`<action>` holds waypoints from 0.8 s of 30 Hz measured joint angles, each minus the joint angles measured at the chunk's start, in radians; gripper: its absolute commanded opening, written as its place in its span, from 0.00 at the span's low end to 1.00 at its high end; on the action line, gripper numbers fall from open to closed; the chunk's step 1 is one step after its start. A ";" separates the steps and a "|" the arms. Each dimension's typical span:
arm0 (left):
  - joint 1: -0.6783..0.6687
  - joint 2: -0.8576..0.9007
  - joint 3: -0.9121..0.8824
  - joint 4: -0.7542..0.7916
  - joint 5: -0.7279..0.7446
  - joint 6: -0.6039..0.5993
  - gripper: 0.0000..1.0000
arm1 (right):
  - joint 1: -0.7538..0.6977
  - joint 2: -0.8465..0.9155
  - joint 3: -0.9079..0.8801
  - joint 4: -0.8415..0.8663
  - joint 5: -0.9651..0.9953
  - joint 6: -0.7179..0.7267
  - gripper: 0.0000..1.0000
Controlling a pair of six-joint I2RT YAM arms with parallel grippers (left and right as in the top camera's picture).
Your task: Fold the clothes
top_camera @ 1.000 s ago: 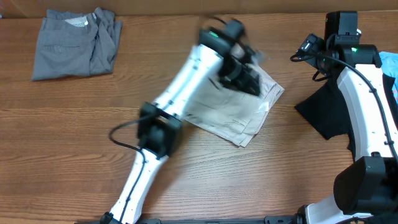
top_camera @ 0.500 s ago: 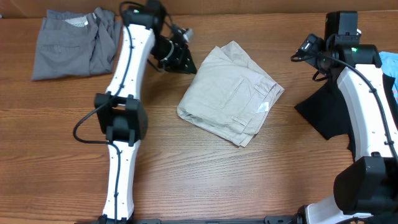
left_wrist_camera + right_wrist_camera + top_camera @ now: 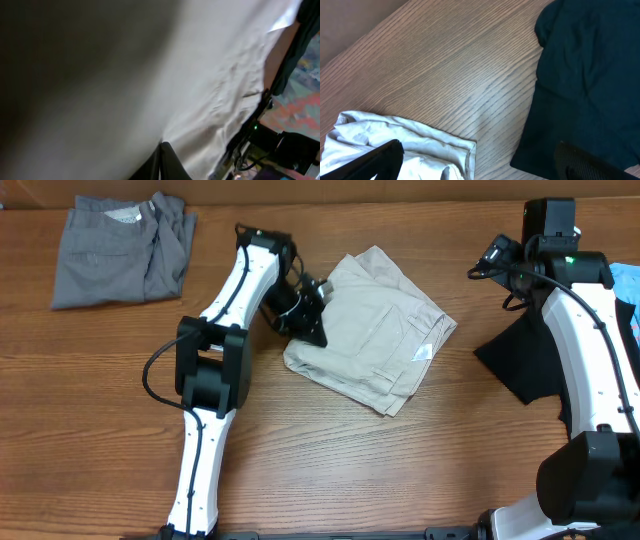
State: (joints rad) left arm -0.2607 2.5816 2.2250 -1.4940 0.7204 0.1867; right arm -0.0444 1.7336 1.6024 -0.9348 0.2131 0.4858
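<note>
Folded pale beige shorts (image 3: 380, 330) lie in the middle of the table, a small white tag on their right side. My left gripper (image 3: 305, 320) is low at their left edge. In the left wrist view its fingers (image 3: 162, 147) are shut together, tips against the pale cloth (image 3: 150, 75); no cloth shows between them. My right gripper (image 3: 495, 255) hangs open at the back right, above bare wood between the beige shorts (image 3: 420, 142) and a black T-shirt (image 3: 585, 75). Grey shorts (image 3: 120, 250) lie folded at the back left.
The black T-shirt (image 3: 520, 355) lies crumpled under the right arm near the right edge. A blue item (image 3: 628, 285) shows at the far right edge. Bare wood table (image 3: 400, 470) runs along the front.
My left arm left the beige shorts, swung to the back left, then came down at the shorts' left edge, and its gripper closed. The right arm stayed still.
</note>
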 measured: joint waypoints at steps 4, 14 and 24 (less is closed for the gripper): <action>0.014 0.000 -0.083 0.040 0.038 0.038 0.04 | 0.000 0.000 0.000 0.000 0.000 0.000 1.00; -0.010 0.001 0.097 -0.076 0.038 0.069 0.04 | 0.000 0.000 0.000 0.000 0.000 0.000 1.00; -0.032 -0.001 0.344 0.212 0.029 -0.063 0.04 | 0.000 0.000 0.000 0.000 0.000 0.000 1.00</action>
State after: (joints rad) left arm -0.2932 2.5805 2.5694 -1.2816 0.7498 0.1242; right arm -0.0444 1.7336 1.6024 -0.9348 0.2134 0.4858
